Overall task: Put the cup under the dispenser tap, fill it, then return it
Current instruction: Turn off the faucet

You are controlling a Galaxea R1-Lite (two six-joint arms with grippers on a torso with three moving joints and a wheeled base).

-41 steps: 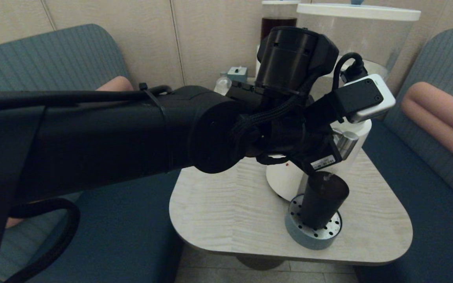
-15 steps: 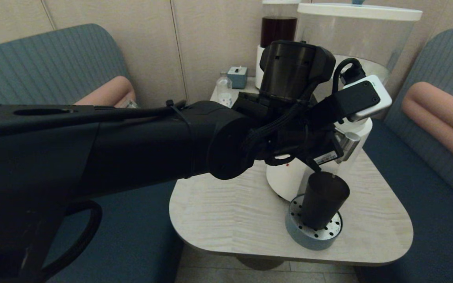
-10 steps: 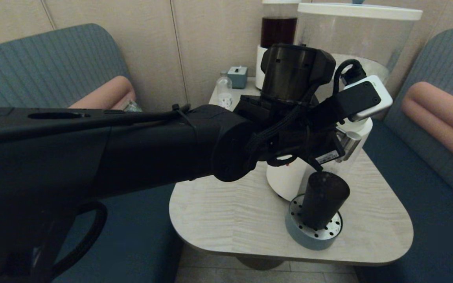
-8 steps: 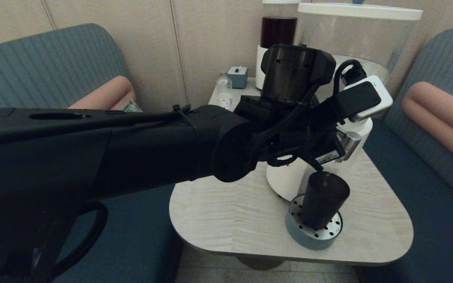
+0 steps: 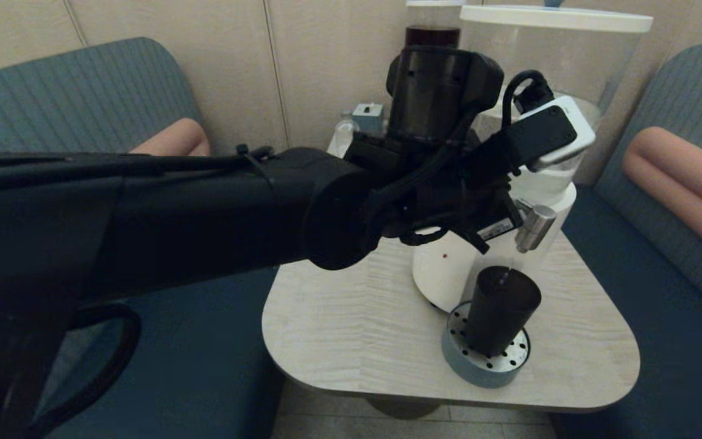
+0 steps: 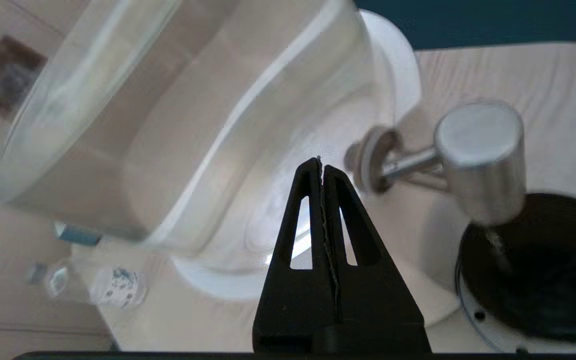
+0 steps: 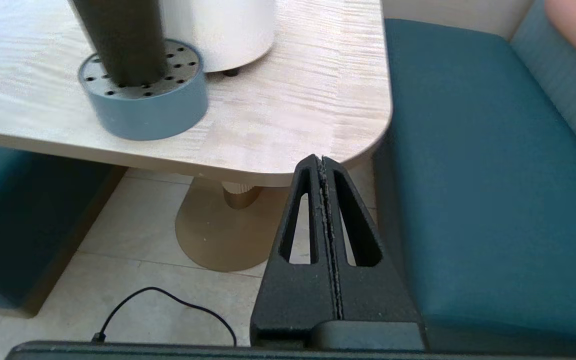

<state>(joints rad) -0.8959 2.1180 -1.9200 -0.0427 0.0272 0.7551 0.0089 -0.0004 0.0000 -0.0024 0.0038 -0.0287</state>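
The dark cup [image 5: 500,311] stands upright on the round perforated drip tray [image 5: 467,366], right below the metal dispenser tap [image 5: 534,227]. In the left wrist view a thin trickle runs from the tap [image 6: 478,155] into the cup's dark mouth [image 6: 533,265]. My left gripper [image 6: 320,162] is shut and empty, hanging just above and beside the tap, close to the dispenser's white base [image 6: 288,280] and touching nothing. My right gripper [image 7: 322,159] is shut and empty, parked low off the table's near right corner; its view also shows the cup [image 7: 118,40].
The big clear tank [image 5: 546,67] rises behind my left wrist, with a slimmer dark-liquid dispenser [image 5: 427,36] behind it. A small clear bottle [image 6: 93,285] and a small blue box [image 5: 368,113] stand at the table's back. Blue seats [image 7: 483,175] flank the table [image 5: 357,329].
My left wrist has lifted up and a little leftwards off the tap, which now shows in full. The cup has stayed on the tray.
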